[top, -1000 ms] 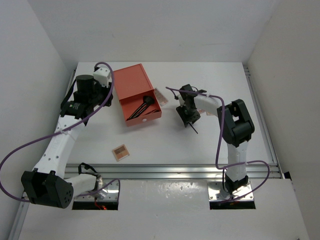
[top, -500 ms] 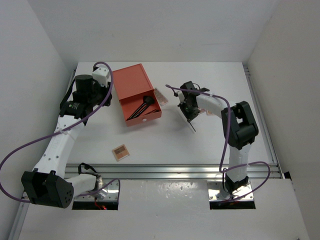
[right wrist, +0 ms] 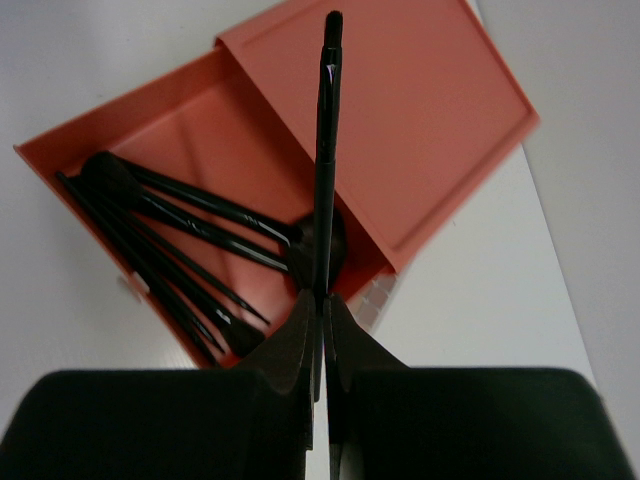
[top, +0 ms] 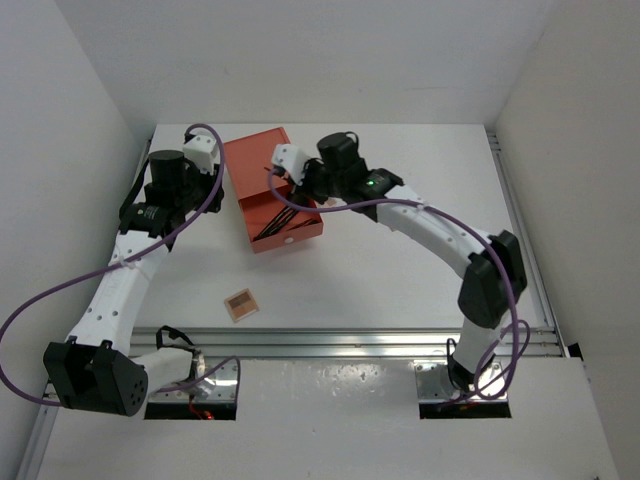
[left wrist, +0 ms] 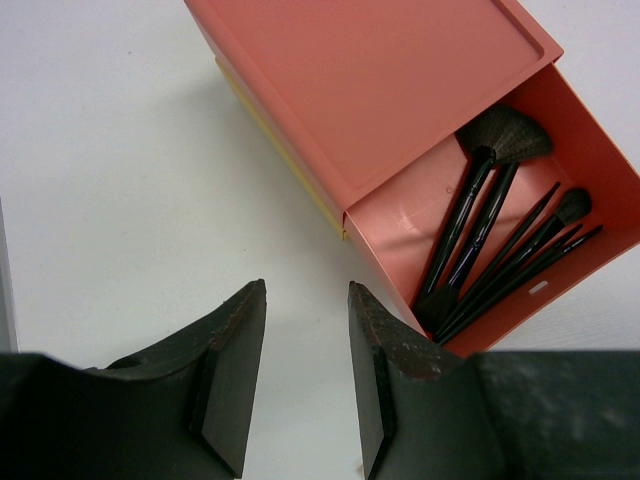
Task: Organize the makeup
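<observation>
The orange-red drawer box (top: 262,165) stands at the back left with its drawer pulled open. Several black brushes (top: 275,224) lie in the drawer, one of them fan-shaped (left wrist: 505,135). My right gripper (top: 303,188) hovers over the open drawer and is shut on a thin black stick (right wrist: 325,150) that points out over the box lid (right wrist: 400,120). The brushes in the drawer (right wrist: 180,240) lie below it. My left gripper (left wrist: 305,380) is open and empty, just left of the box (left wrist: 380,90). A small palette with orange pans (top: 240,303) lies on the table near the front.
Part of a second small palette (right wrist: 378,295) peeks out beside the drawer's corner, under my right gripper. White walls close in the table on three sides, and an aluminium rail (top: 340,340) runs along the near edge.
My right arm has swung left from the table's middle to above the open drawer, carrying the thin black stick. The left arm has not moved.
</observation>
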Tool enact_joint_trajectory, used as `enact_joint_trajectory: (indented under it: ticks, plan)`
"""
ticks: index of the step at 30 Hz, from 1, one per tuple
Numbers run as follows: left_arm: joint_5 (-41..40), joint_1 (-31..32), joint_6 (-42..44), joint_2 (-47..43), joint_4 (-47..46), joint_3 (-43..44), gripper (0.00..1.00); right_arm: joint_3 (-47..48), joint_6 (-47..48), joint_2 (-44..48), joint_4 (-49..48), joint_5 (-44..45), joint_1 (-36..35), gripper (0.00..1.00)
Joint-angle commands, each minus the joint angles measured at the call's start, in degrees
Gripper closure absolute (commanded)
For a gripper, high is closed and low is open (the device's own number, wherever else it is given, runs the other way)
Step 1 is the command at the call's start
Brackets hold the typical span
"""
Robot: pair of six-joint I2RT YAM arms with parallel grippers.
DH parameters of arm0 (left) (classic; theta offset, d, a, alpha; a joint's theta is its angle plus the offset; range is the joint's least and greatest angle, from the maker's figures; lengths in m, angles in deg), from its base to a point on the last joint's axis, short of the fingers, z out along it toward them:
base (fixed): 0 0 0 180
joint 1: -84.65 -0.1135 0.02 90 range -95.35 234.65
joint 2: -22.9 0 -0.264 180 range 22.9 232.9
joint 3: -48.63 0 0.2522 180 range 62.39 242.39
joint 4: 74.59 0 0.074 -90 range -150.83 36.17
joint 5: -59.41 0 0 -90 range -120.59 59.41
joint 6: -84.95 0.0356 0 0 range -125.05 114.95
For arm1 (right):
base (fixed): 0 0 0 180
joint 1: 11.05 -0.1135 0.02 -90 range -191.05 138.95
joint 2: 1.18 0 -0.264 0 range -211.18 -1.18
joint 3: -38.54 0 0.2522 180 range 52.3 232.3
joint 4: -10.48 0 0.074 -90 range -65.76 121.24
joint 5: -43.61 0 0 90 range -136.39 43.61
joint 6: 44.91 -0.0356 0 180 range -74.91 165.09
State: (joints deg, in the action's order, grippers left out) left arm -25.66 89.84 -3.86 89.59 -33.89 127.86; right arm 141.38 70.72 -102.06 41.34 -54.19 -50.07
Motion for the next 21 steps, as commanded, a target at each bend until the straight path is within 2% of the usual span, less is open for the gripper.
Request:
enact_joint_trajectory:
  ticks: [1, 5, 11, 12, 14, 15, 17, 18, 21]
  plan:
    - [0.17, -0.71, -0.84, -0.25, -2.33, 0.09, 0.56, 4.51, 7.85, -6.78, -2.6, -2.67, -2.1, 1.0]
    - [-0.36, -1.24, -0.84, -1.39, -2.33, -0.43, 0.56, 7.33, 9.79, -12.66, -3.39, -1.44, -2.9, 1.0]
    - [-0.36, -1.24, -0.84, -1.39, -2.33, -0.96, 0.56, 7.51, 9.88, -14.96, -3.74, -0.29, -3.07, 1.0]
    - [-0.36, -1.24, -0.84, -1.39, -2.33, -0.96, 0.56, 7.6, 9.62, -15.05, -3.66, -0.29, -3.34, 0.98]
    - [0.16, -1.24, -0.32, -0.87, -2.33, -0.96, 0.56, 7.6, 9.7, -15.13, -3.48, -0.12, -3.69, 0.87]
    - [0.17, -1.24, -0.31, -0.87, -2.33, -0.96, 0.56, 7.51, 9.79, -14.87, -3.22, -0.12, -3.69, 0.74]
    - [0.17, -1.24, -0.31, -0.26, -2.33, -0.44, 0.54, 7.95, 9.53, -14.52, -3.13, -0.12, -4.04, 0.61]
    - [0.17, -1.24, 0.3, -0.25, -2.33, 0.09, 0.54, 8.39, 9.01, -14.61, -3.13, 0.14, -4.13, 0.59]
    - [4.81, -1.24, 3.8, 2.82, -0.94, 2.55, 0.46, 10.4, 6.9, -13.99, -3.57, 1.54, -4.13, 0.5]
